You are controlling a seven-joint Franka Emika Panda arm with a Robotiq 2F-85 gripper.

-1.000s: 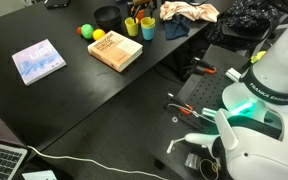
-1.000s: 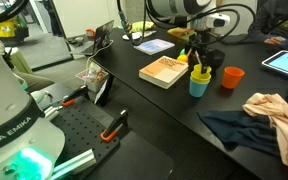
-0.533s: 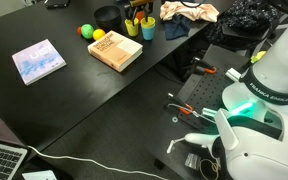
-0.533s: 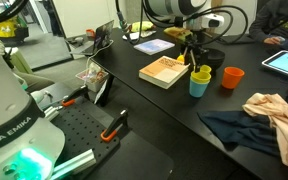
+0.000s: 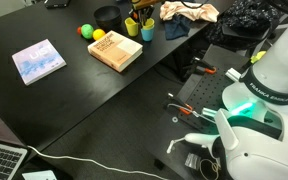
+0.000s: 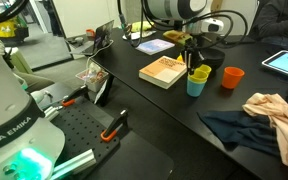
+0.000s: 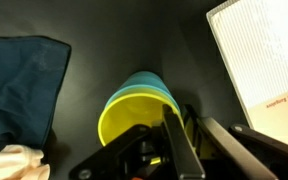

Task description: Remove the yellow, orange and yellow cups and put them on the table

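A yellow cup sits nested inside a blue cup on the black table. My gripper comes down on it from above, one finger inside the cup and the other outside, shut on the right side of its rim. In an exterior view the same blue cup with the yellow cup in it stands under my gripper. The orange cup stands alone just beside it. A second yellow cup stands separately beside the blue cup.
A tan book lies close to the cups, also seen as the tan book. A dark blue cloth and a beige cloth lie nearby. A yellow ball, an orange ball and a pale book lie farther along the table.
The jaws have closed from wide open onto the yellow cup's rim. The blue cup has shifted slightly with the grip.
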